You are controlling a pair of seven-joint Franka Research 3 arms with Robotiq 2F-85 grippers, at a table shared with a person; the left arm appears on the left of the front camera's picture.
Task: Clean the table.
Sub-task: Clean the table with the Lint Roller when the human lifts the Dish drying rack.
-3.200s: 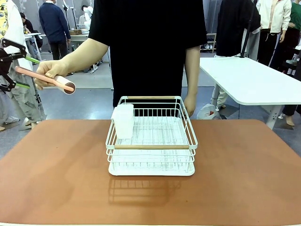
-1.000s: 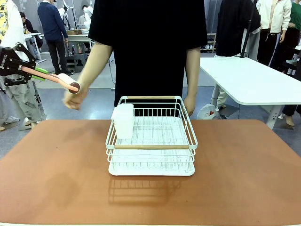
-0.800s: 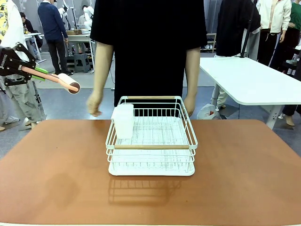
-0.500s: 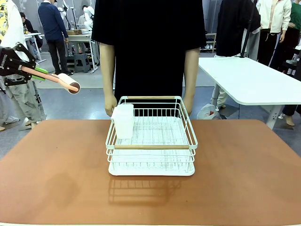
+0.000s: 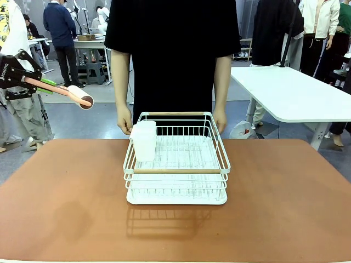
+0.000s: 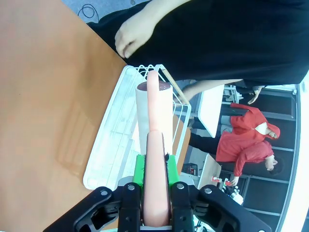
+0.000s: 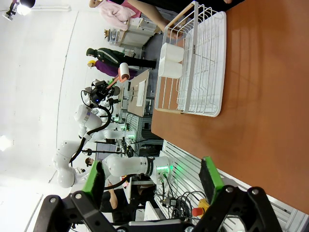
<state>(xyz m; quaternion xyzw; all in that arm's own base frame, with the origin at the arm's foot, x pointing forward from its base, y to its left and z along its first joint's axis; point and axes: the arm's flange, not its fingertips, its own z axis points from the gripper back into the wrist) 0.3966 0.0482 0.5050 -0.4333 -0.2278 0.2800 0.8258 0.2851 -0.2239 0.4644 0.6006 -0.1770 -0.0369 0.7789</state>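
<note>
1. One terracotta table [image 5: 66, 192] spans the front view from side to side, between the robot and the person [image 5: 173, 55] standing at its far edge.
2. At the table's middle you see a white wire rack [image 5: 176, 171] with wooden rails, and a white holder [image 5: 144, 141] at its far corner on the robot's left.
3. About three seconds ago the person held a pink-handled lint roller [image 5: 81, 97] out toward the robot's left arm. Now that hand [image 5: 125, 121] has let go and come down. It hangs by one far corner of the wire rack, with the other hand [image 5: 220, 119] by the opposite corner. You cannot tell whether either one touches the wire.
4. Compared with a second ago, the lint roller sits at the same spot and the same tilt.
5. Your left gripper [image 6: 155, 169] is clenched on the roller's pink handle, with a green pad pressed to each side. The white roll sticks out beyond the fingertips, its dark end facing away from the gripper. In the front view the lint roller is in the air at the far left, touching nothing else.
6. Your right gripper [image 7: 152, 179] is released, its jaws spread wide with nothing between them. The table and the wire rack lie beyond it.
</note>
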